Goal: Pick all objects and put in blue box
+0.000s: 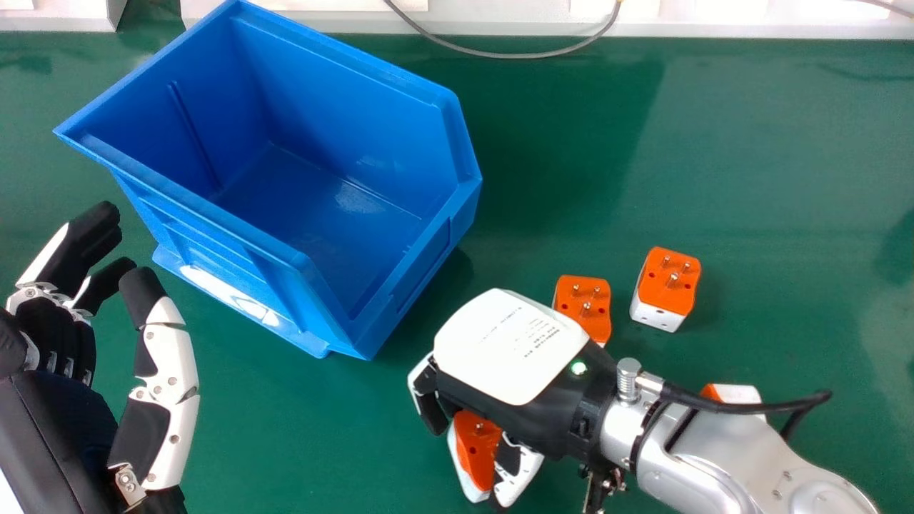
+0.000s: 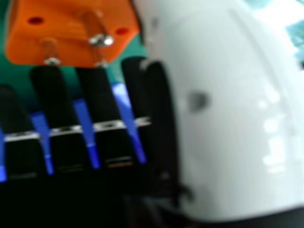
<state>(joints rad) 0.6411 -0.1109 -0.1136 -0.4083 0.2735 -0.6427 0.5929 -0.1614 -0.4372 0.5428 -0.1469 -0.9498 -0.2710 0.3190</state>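
Note:
My right hand [image 1: 510, 350] is low in the middle of the head view, closed on an orange-and-white plug [image 1: 475, 446], its thumb close beside it. In the right hand view that plug [image 2: 71, 31] lies at the fingertips, its pins facing the camera. Whether it is lifted I cannot tell. Two more plugs, one [image 1: 583, 303] partly behind the hand and one [image 1: 668, 282] farther right, have their pins up. A fourth [image 1: 739, 395] is mostly hidden by my right forearm. The blue box [image 1: 214, 214] stands at the upper left. My left hand [image 1: 168, 378] is open below its left side.
A grey cable [image 1: 493, 54] curves over the far edge of the green tabletop [image 1: 771, 178], near a white ledge [image 1: 714, 28]. The box's raised walls lie between the two hands and the far side.

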